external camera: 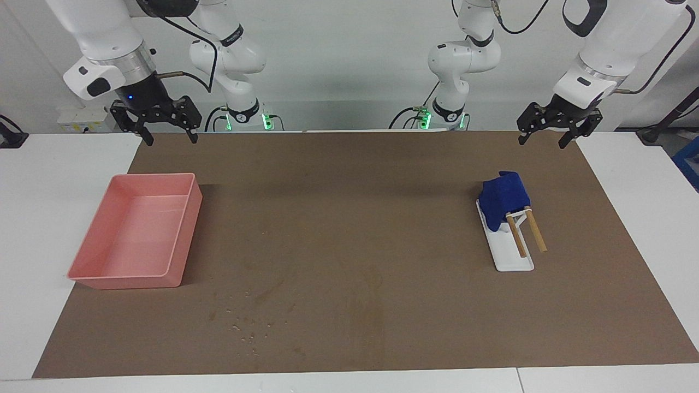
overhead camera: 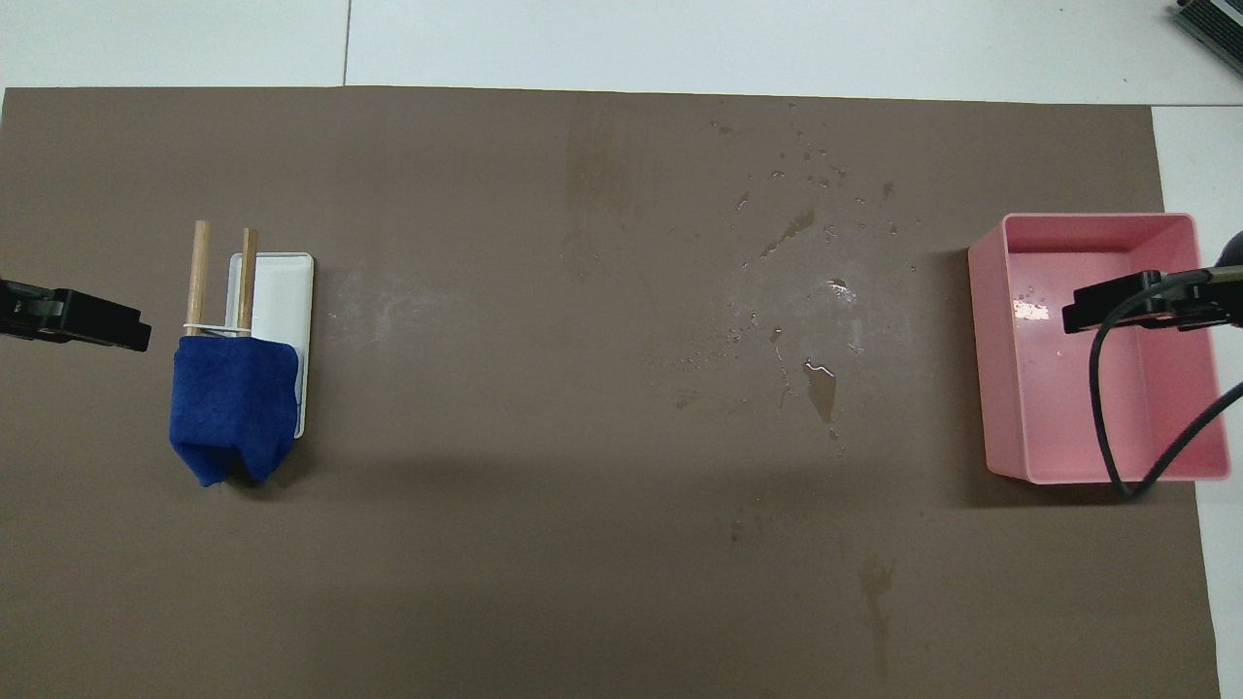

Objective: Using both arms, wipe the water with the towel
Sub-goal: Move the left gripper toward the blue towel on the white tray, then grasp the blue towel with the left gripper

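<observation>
Both grippers hang raised, jaws wide: left gripper [external camera: 551, 134] beside the towel [external camera: 503, 198], right gripper [external camera: 161, 124] above the pink tray [external camera: 183, 234]. Water [overhead camera: 821, 374] untouched on the table [external camera: 382, 327].

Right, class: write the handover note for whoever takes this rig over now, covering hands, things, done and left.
Left hand: open, empty, raised over the mat's edge by the towel.
Right hand: open, empty, raised by the pink tray.
Towel: draped on its wooden rack at the left arm's end.
Water: droplets and streaks on the brown mat beside the tray.
Done: nothing.
Left: pick up the towel, wipe the water.
</observation>
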Tool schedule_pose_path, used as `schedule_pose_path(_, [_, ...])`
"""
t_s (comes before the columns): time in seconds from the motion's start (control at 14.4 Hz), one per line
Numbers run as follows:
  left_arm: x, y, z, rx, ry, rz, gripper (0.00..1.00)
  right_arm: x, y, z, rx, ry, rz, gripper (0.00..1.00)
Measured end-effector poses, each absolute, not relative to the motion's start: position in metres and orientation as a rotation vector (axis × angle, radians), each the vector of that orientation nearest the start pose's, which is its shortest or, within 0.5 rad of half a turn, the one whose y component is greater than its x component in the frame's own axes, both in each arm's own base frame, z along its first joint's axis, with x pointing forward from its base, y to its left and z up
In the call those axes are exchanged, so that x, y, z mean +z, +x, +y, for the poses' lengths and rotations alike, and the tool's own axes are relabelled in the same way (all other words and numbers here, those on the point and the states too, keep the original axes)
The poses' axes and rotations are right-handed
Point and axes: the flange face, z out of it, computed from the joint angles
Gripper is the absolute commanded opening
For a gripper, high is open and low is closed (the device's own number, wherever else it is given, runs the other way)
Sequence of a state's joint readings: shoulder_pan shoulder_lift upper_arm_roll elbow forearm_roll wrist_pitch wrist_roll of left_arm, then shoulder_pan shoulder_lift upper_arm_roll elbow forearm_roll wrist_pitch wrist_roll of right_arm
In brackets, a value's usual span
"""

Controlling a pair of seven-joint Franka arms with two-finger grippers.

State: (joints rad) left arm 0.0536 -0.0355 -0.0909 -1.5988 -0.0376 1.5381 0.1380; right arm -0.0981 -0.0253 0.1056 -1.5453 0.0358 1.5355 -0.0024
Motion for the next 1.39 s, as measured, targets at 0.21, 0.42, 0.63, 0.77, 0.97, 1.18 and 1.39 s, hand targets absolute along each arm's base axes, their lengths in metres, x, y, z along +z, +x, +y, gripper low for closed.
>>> schedule_pose_path(0.21, [0.628, 0.540, -0.025, 0.031, -3.165, 0.280, 1.00, 0.647, 0.543, 0.009, -0.024, -3.108, -0.019, 1.00])
schedule_pose_path(0.42, [0.620, 0.546, -0.025, -0.029, -3.163, 0.276, 1.00, 0.647, 0.543, 0.009, -0.024, -3.108, -0.019, 1.00])
schedule_pose_path(0.63, [0.586, 0.548, -0.021, -0.063, -3.127, 0.271, 1.00, 0.647, 0.543, 0.009, -0.023, -3.108, -0.019, 1.00])
schedule_pose_path(0.77, [0.555, 0.543, -0.016, -0.065, -3.075, 0.271, 1.00, 0.647, 0.543, 0.010, -0.023, -3.108, -0.020, 1.00])
schedule_pose_path(0.97, [0.507, 0.533, -0.016, -0.030, -3.011, 0.169, 0.93, 0.647, 0.543, 0.011, -0.023, -3.108, -0.023, 1.00])
schedule_pose_path(1.18, [0.472, 0.523, -0.045, -0.009, -2.930, 0.103, 0.85, 0.647, 0.543, 0.011, -0.023, -3.108, -0.023, 1.00])
schedule_pose_path(1.39, [0.449, 0.517, -0.054, -0.030, -2.892, 0.109, 0.84, 0.647, 0.543, 0.011, -0.023, -3.108, -0.023, 1.00])
